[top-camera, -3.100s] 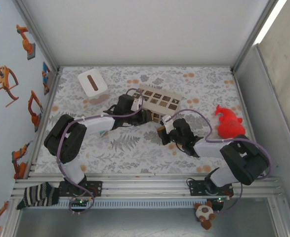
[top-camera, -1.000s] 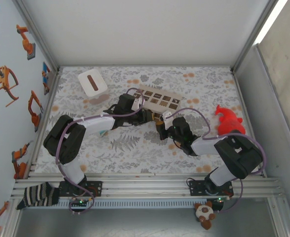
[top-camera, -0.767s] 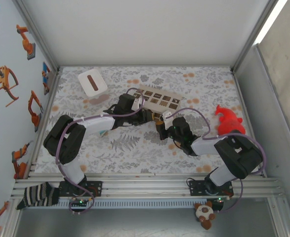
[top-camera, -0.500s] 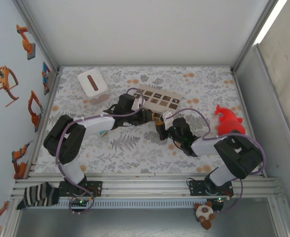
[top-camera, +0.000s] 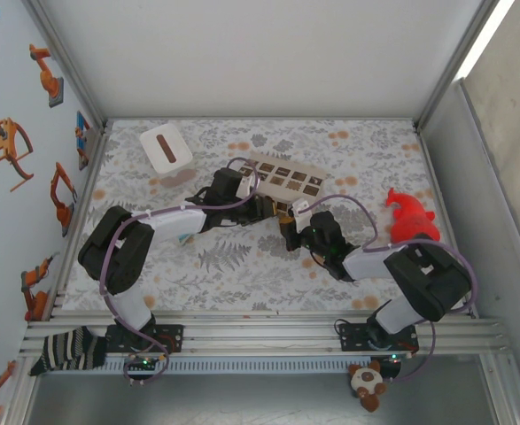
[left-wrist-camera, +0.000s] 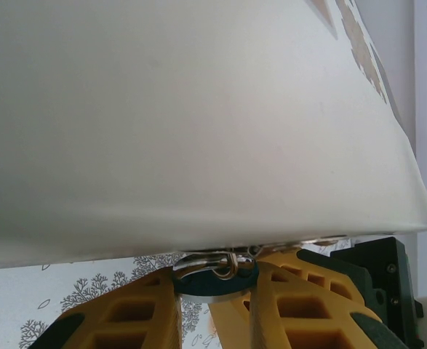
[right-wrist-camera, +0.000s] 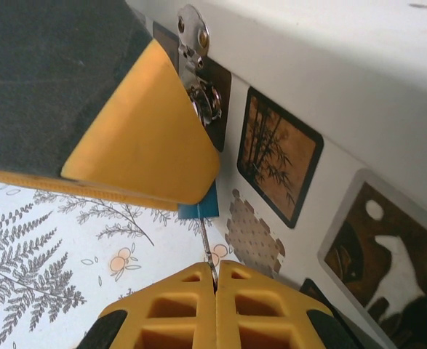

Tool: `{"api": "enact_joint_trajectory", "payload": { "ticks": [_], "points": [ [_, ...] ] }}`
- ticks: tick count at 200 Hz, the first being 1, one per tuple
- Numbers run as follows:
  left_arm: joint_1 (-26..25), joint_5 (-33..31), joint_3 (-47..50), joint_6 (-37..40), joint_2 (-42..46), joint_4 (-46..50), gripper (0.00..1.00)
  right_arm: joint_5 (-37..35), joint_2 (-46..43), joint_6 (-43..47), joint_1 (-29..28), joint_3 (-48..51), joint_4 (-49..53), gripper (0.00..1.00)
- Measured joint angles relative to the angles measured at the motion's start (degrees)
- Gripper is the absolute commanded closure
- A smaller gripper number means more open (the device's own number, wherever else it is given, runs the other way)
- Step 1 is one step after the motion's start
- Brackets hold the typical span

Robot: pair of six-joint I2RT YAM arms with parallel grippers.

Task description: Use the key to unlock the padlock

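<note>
Yellow fingers of the right tool (right-wrist-camera: 214, 280) pinch the key (right-wrist-camera: 211, 251) tight. Its thin blade aims straight ahead at the blue padlock (right-wrist-camera: 198, 209) just beyond, which is clamped in the left tool (left-wrist-camera: 213, 287) beside a white picture box (top-camera: 284, 175). Both meet at the middle of the leaf-print table (top-camera: 242, 266), inside a white-walled, aluminium-framed cell.

A white box with a brown slot (top-camera: 166, 149) stands at the far left of the flower-patterned table cover (top-camera: 242, 270), and a red toy (top-camera: 410, 221) lies near its right edge. A long white box with dark picture tiles (top-camera: 288, 176) lies near the middle. A striped sock (top-camera: 69, 350) is at the near left corner.
</note>
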State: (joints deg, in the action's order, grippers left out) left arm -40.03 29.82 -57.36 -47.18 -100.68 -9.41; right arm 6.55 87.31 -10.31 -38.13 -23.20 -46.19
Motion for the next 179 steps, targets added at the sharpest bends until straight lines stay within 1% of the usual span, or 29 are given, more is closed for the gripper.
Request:
{"api": "enact_joint_trajectory", "payload": {
  "ticks": [64,154,179],
  "points": [
    [0.26,-1.33,0.0,-0.2,0.0,0.0,0.77,-0.04,4.63,-1.25,-0.07,0.0,-7.19,1.0],
    [0.79,-2.91,-0.02,-0.57,0.0,-0.42,0.77,0.46,9.51,-0.74,-0.04,-1.86,-12.81,1.0],
    [0.98,-3.39,-0.11,-0.66,0.0,-0.76,0.77,0.9,10.36,-0.59,0.13,-3.17,-12.92,1.0]
  ]
}}
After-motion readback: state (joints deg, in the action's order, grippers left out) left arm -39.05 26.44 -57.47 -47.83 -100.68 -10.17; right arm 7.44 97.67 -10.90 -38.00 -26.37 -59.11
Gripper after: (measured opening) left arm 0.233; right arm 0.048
